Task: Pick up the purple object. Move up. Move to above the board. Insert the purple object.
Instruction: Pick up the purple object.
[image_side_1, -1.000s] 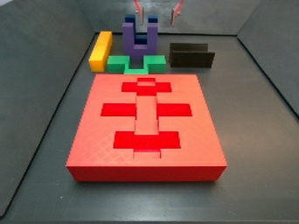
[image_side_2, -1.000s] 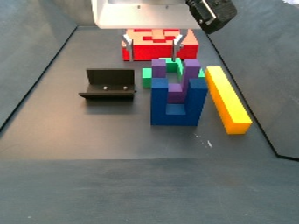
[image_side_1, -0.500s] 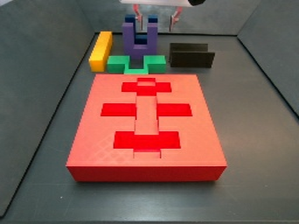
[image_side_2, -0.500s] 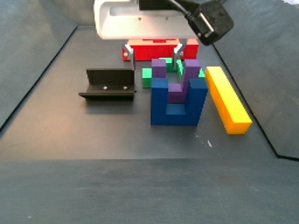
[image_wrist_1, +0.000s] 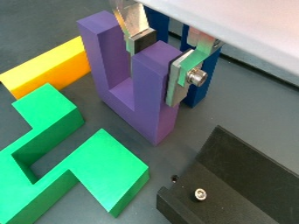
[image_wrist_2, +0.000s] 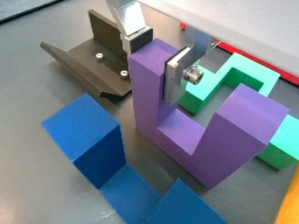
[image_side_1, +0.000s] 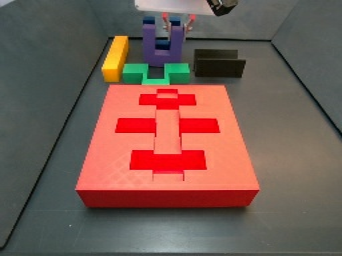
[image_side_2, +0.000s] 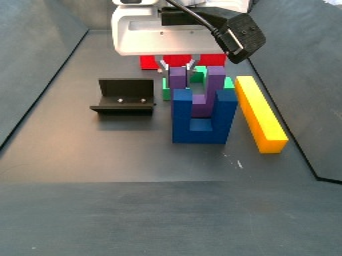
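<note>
Purple object looks rigid and matte, probably light, not slippery, so a firm pinch across one prong should hold it. It stands upright on the floor, prongs up, between the green block and the blue block, well short of the board. Gripper sits low over it, jaws apart, one prong between the fingers, pads close beside its faces; whether they touch, I cannot tell.

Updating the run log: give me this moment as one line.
phase: pick | gripper: straddling one prong of matte purple U-shaped block, fingers not visibly clamped | block: on floor | salmon-red slotted board: empty
</note>
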